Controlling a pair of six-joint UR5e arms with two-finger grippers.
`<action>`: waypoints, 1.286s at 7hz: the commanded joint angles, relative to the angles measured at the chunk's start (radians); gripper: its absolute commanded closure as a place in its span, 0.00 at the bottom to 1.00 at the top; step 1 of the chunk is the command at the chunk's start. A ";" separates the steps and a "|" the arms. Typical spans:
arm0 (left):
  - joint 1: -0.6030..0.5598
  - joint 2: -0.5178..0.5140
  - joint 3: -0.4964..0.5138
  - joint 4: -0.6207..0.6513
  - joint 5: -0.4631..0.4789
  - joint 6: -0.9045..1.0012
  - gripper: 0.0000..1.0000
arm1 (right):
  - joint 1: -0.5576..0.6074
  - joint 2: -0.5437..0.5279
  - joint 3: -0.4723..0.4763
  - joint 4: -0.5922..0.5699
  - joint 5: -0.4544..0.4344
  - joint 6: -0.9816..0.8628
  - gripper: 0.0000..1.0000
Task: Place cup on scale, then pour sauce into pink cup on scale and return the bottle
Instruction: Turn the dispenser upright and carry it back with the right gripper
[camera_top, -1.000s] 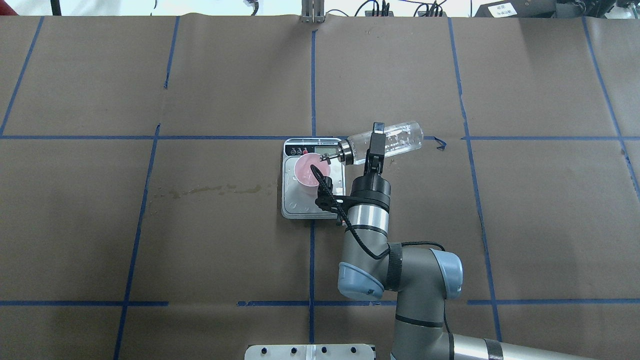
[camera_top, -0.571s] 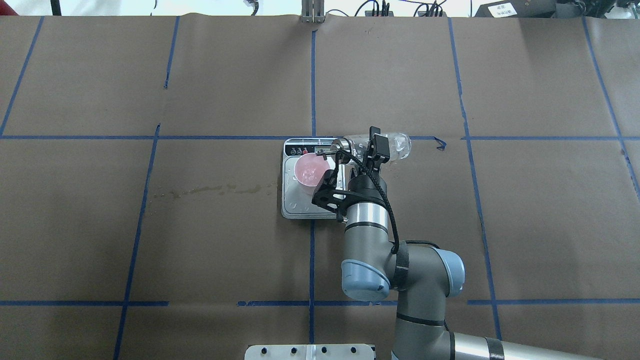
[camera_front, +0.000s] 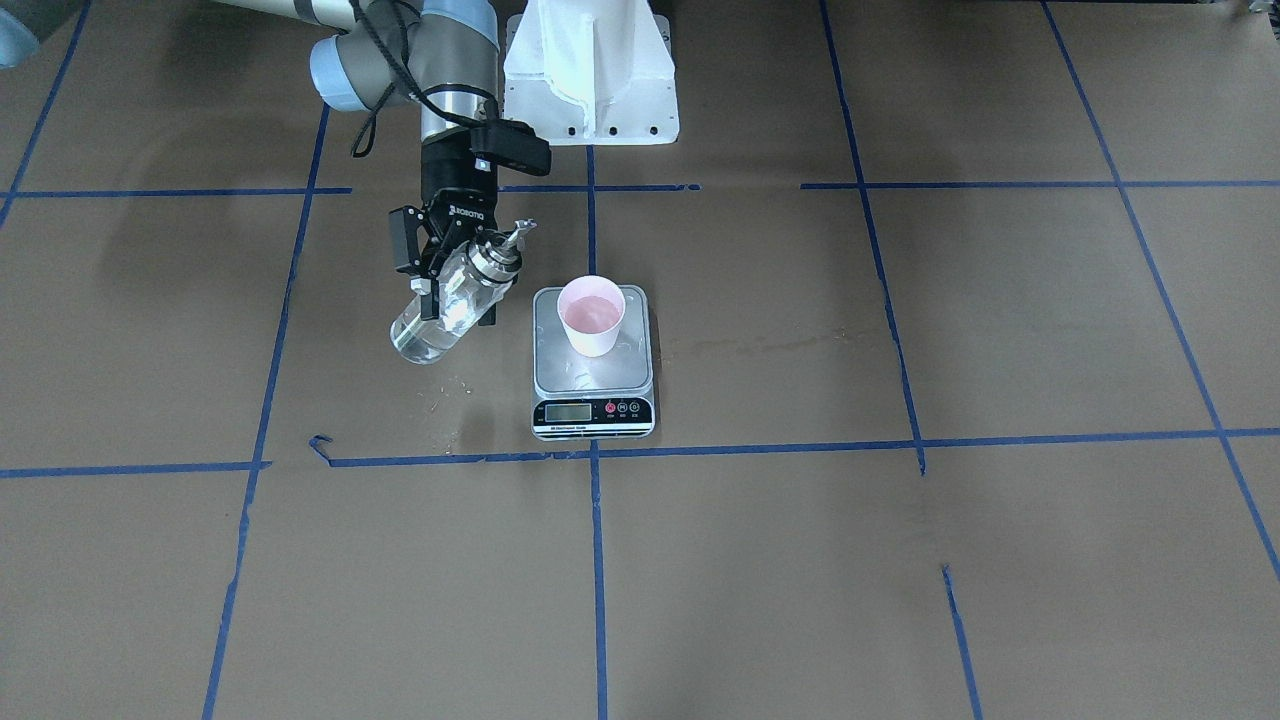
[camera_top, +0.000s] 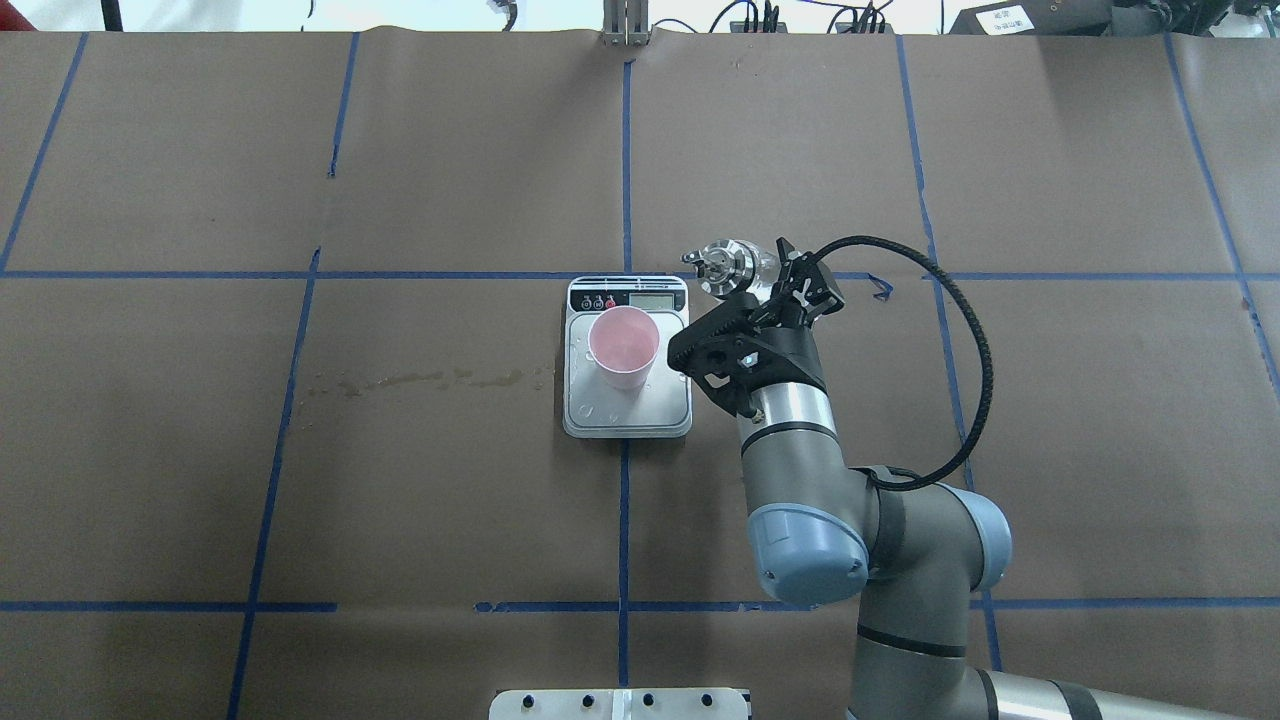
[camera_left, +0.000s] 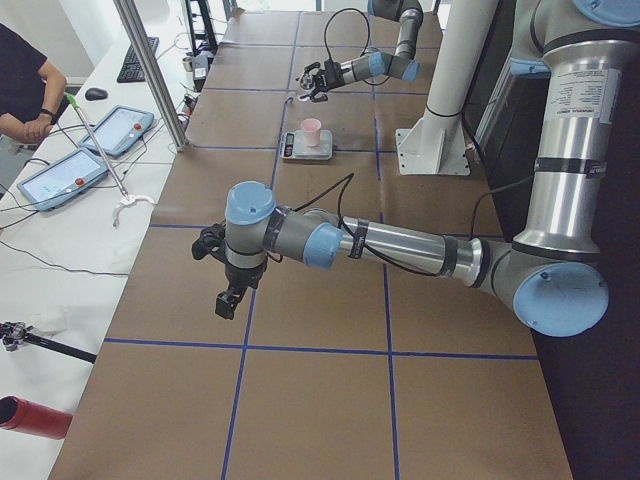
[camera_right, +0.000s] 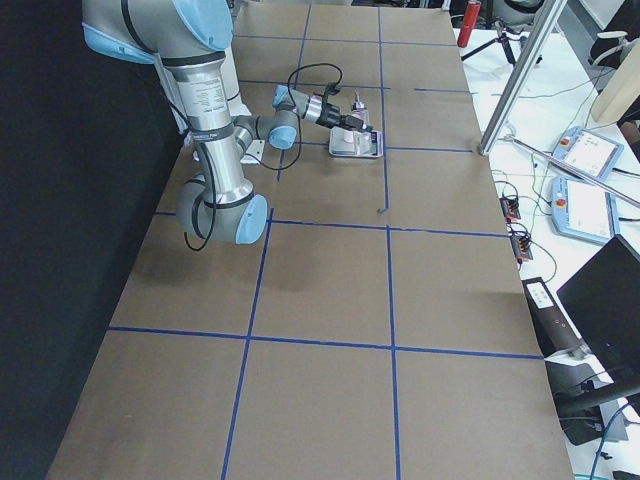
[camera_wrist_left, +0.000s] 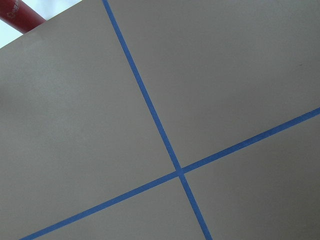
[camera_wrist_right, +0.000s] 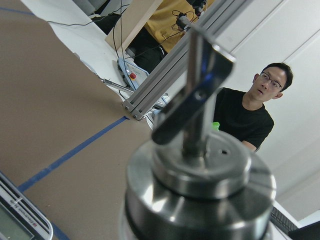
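The pale pink cup (camera_top: 623, 345) stands upright on the silver scale (camera_top: 627, 415), at the middle of its platform. It also shows in the front view (camera_front: 591, 315) on the scale (camera_front: 593, 385). My right gripper (camera_top: 775, 290) is shut on the clear bottle (camera_top: 735, 265), held off the table just to the right of the scale. The bottle (camera_front: 450, 305) leans steeply, spout up, with clear sauce low inside. Its metal collar and spout fill the right wrist view (camera_wrist_right: 200, 165). My left gripper (camera_left: 228, 300) hangs far off over bare paper; I cannot tell if it is open.
Drops lie on the scale's platform and a wet streak (camera_top: 420, 380) marks the brown paper left of it. Blue tape lines grid the table. The white robot base (camera_front: 590, 70) stands on the near side of the scale. An operator (camera_wrist_right: 255, 110) sits beyond the table's far edge.
The right gripper has swung the bottle from lying sideways with its spout over the cup to leaning with its spout up, clear of the cup. The cup and scale have not moved.
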 joint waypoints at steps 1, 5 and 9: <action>0.000 -0.002 -0.007 0.002 -0.003 -0.002 0.00 | 0.046 -0.153 0.092 0.001 0.060 0.224 1.00; -0.009 -0.002 -0.035 0.002 0.000 -0.002 0.00 | 0.091 -0.380 0.179 0.001 0.216 0.747 1.00; -0.009 -0.002 -0.039 0.002 0.000 -0.002 0.00 | 0.089 -0.388 0.115 0.002 0.218 0.875 1.00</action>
